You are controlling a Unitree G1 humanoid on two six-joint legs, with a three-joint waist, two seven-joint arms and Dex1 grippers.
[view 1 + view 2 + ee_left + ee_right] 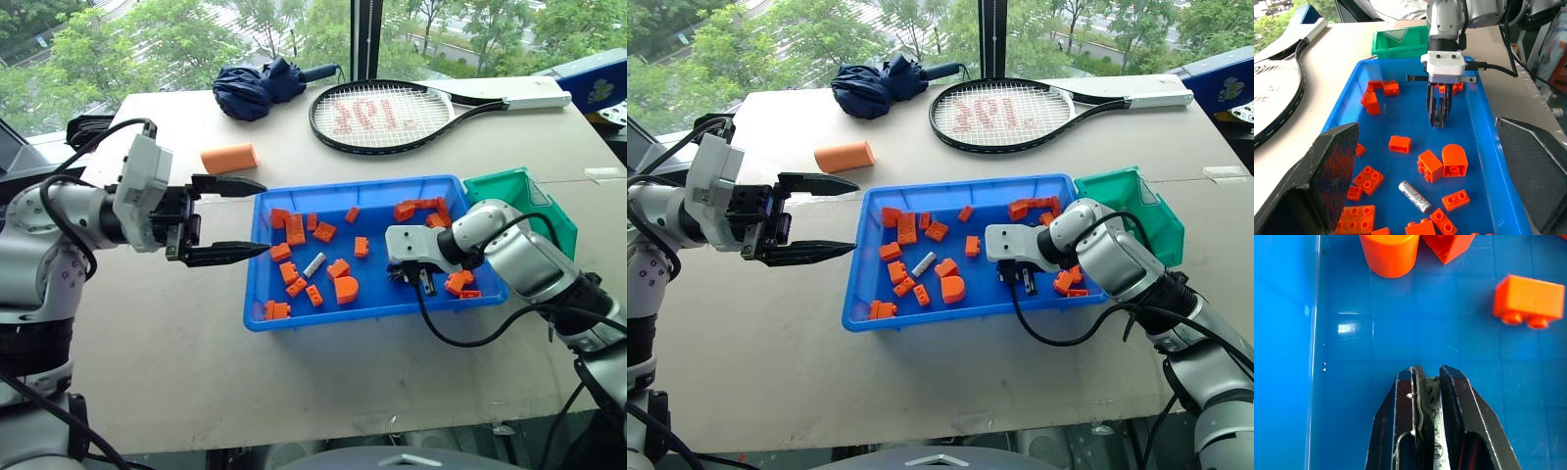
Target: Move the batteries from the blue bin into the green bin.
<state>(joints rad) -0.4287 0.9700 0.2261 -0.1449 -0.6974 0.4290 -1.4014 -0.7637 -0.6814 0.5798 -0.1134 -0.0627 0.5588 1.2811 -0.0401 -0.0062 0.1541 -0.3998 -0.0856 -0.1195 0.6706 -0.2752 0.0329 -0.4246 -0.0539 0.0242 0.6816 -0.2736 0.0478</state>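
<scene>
**Right gripper shut at a battery, low in the blue bin**

Right gripper [427, 282] is down inside the blue bin [323, 192], right-of-centre, near side. Right wrist view shows the fingers [1452, 401] shut at a silver cylinder with printing on it, which reads as a battery [1436, 431]. It runs along the fingers. Can't tell whether it's off the bin floor yet.

Second battery [313, 263] lies loose on the bin floor left of centre, among the orange blocks [295, 229], diagonal, touching nothing that I can see.

Handling, my read: rigid metal cans, dense for their size, smooth and round, so they'll roll and can twist or squirt out of a flat pinch. A grip across the barrel at mid-length is safest. Once it's held, watch for slip on the lift. Not fragile.

Left gripper [227, 217] hovers over the table just left of the bin's left rim, jaws wide apart, holding nothing.

Green bin [509, 186] sits against the blue bin's far right corner, just beyond the right arm. It looks empty.
</scene>
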